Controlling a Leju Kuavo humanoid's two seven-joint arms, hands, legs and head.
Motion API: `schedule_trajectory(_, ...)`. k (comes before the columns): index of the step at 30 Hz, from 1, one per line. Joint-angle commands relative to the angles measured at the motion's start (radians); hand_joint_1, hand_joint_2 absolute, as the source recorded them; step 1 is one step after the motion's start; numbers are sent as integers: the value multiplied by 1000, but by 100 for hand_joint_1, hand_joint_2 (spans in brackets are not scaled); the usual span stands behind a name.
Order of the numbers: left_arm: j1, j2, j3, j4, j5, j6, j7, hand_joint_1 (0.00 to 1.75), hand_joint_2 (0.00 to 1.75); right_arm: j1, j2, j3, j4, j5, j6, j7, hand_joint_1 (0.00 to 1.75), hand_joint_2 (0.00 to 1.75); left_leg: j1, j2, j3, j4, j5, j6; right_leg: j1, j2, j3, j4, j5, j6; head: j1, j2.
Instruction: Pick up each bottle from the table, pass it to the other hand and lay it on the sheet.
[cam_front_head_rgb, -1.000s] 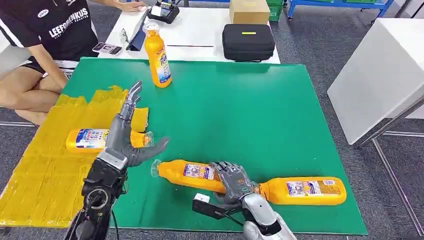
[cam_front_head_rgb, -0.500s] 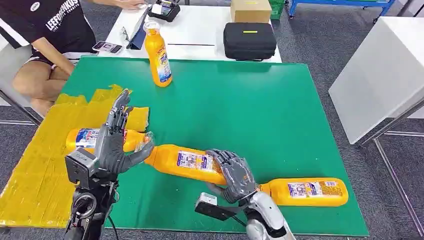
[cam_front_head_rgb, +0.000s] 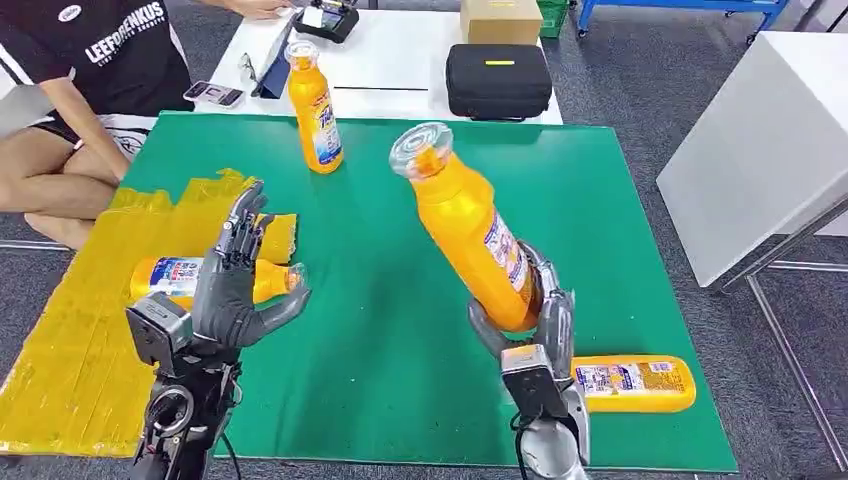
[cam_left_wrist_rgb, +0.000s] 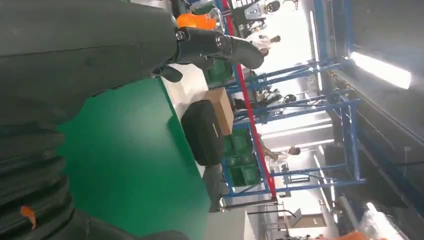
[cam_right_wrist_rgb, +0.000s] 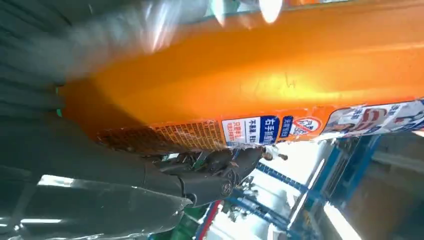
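My right hand (cam_front_head_rgb: 530, 310) grips an orange bottle (cam_front_head_rgb: 465, 225) by its lower body and holds it raised above the green table (cam_front_head_rgb: 400, 270), cap tilted up and to the left; in the right wrist view the same bottle (cam_right_wrist_rgb: 260, 85) lies against the dark fingers (cam_right_wrist_rgb: 200, 175). My left hand (cam_front_head_rgb: 235, 290) hovers open, fingers spread, over a bottle (cam_front_head_rgb: 185, 278) lying on the yellow sheet (cam_front_head_rgb: 80, 330). Another bottle (cam_front_head_rgb: 625, 383) lies near the table's front right. A further bottle (cam_front_head_rgb: 313, 110) stands upright at the back.
A person sits at the back left beside the sheet. Behind the green table a white table (cam_front_head_rgb: 400, 70) carries a black case (cam_front_head_rgb: 498, 82), a cardboard box (cam_front_head_rgb: 500, 20) and small devices. A white cabinet (cam_front_head_rgb: 760, 140) stands to the right.
My right hand has lifted its bottle off the table and swung it from lying flat to nearly upright, moving right. My left hand stays open near the sheet, drawn slightly back.
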Motion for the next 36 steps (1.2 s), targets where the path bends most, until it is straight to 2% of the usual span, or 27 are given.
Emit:
schedule_trajectory(1,-45,6,-49,106,35,-31,23,0,175,-21,42,-16,9,-16,-12,6,175,175,0,-2,5,0,-2,1,0,-2,5,0,-2,-5,0,0)
schedule_trajectory(4,-52,13,-68,121,89,-102,31,0,175,-26,38,1,15,-12,-22,10,175,175,0,-1,7,0,-2,1,1,-1,6,0,-2,-7,0,0)
schedule_trajectory(5,-54,12,-78,128,108,-125,33,0,175,-27,36,5,15,-12,-24,10,175,175,0,-1,3,-1,-1,1,0,-1,3,0,-1,-4,0,0)
schedule_trajectory(6,-60,17,-90,136,146,-166,40,0,175,-30,34,10,18,-13,-27,10,175,175,0,-1,7,0,-2,1,1,-1,7,0,-3,-7,0,0)
schedule_trajectory(8,-68,19,-114,150,195,-231,45,0,175,-33,32,21,26,-13,-27,9,175,175,0,-1,2,0,0,1,0,-1,2,0,-1,-3,0,0)
schedule_trajectory(12,-73,19,-133,157,193,-229,45,0,175,-29,28,43,37,12,-31,28,175,175,0,-1,6,0,-2,1,1,-1,7,0,-3,-7,0,0)
schedule_trajectory(15,-88,13,-137,179,205,-228,54,0,175,-41,27,72,87,59,-32,63,175,175,0,0,7,-1,-2,1,1,0,7,-1,-2,-7,0,0)
schedule_trajectory(16,-91,12,-138,185,208,-229,55,0,175,-45,28,80,105,67,-28,68,175,175,0,0,2,-1,-1,0,1,0,3,-1,-1,-4,0,0)
schedule_trajectory(20,-97,11,-141,190,210,-230,55,0,175,-58,32,99,151,81,-22,81,175,175,0,0,6,-1,-2,1,1,0,6,-1,-1,-6,0,0)
schedule_trajectory(23,-118,5,-139,213,218,-227,69,0,175,-100,33,130,272,106,14,126,175,175,0,0,5,-1,-1,1,1,0,5,-1,-1,-5,0,0)
schedule_trajectory(27,-160,8,-134,285,236,-211,75,0,175,-176,70,209,507,120,12,92,175,175,1,2,7,-2,-2,1,2,2,7,-2,0,-7,0,0)
schedule_trajectory(30,-158,11,-130,292,241,-212,69,0,175,-176,84,219,527,128,-11,91,175,175,1,1,2,-1,0,0,1,1,2,-1,0,-3,0,0)
schedule_trajectory(31,-157,11,-130,292,241,-211,68,0,175,-181,81,220,532,122,-12,90,175,175,1,1,6,-2,-1,0,2,2,6,-1,-1,-6,0,0)
schedule_trajectory(32,-157,11,-130,291,241,-211,68,0,175,-182,79,220,532,122,-12,90,175,175,1,1,3,-1,0,0,1,1,3,-1,0,-3,0,0)
schedule_trajectory(36,-141,16,-122,291,261,-211,62,0,175,-197,97,279,602,123,18,71,175,175,1,1,4,-1,-1,1,1,1,5,-1,-1,-4,0,0)
